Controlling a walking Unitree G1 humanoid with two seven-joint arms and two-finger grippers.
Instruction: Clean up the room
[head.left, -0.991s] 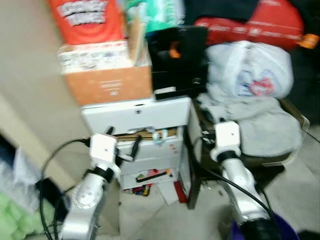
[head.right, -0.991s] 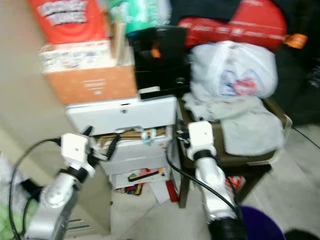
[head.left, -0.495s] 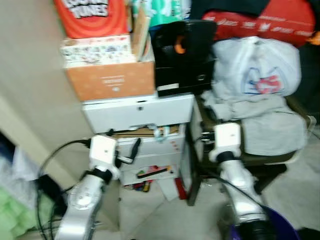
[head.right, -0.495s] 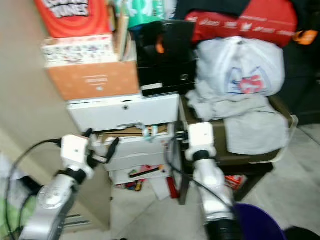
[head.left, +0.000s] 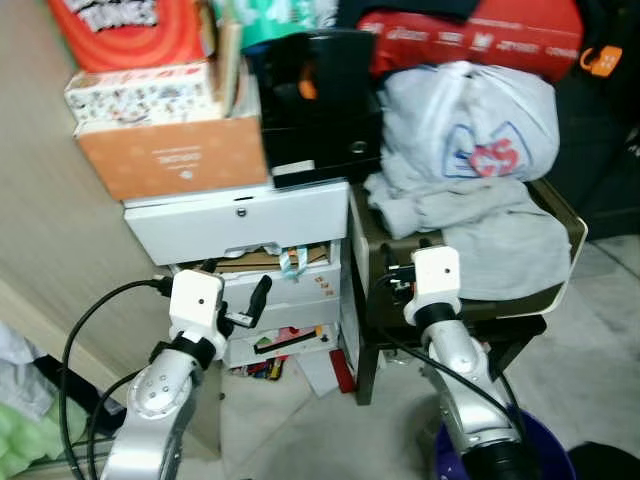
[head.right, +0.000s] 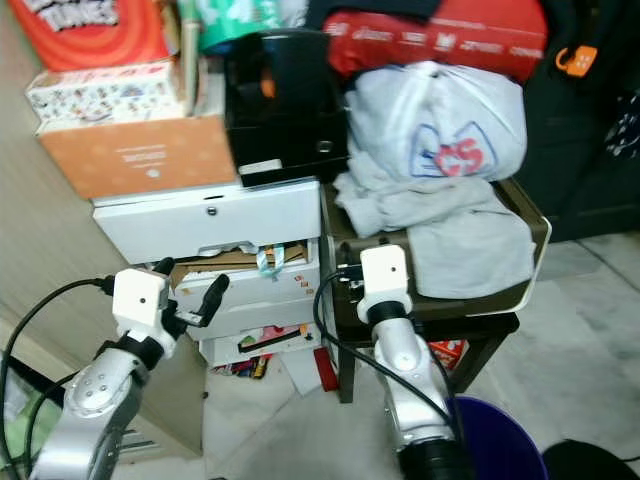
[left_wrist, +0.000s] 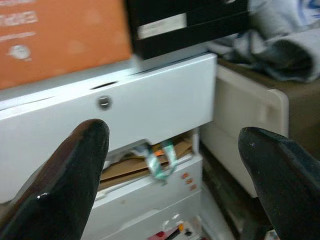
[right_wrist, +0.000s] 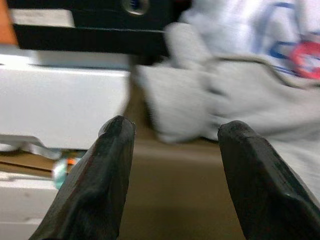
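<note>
At the upper left of the head view an orange cardboard box (head.left: 185, 155) sits on a white drawer unit (head.left: 240, 225), whose lower drawers stand ajar with brown paper and a teal ribbon (head.left: 290, 262) poking out. Low in the left half, the left tool (left_wrist: 170, 165) is raised before those drawers, its two black fingers (left_wrist: 65, 180) spread wide with nothing between them. At top centre a black box (head.left: 315, 100) rests on the unit. Below centre, papers and small items (head.left: 300, 370) litter the floor. Right of centre, the right tool (right_wrist: 170, 190) points at a dark bench (head.left: 560, 215), fingers wide apart and empty. On the bench lies grey clothing (head.left: 490, 230) under a white plastic bag (head.left: 470, 120), with a red bag (head.left: 470, 40) at the upper right.
</note>
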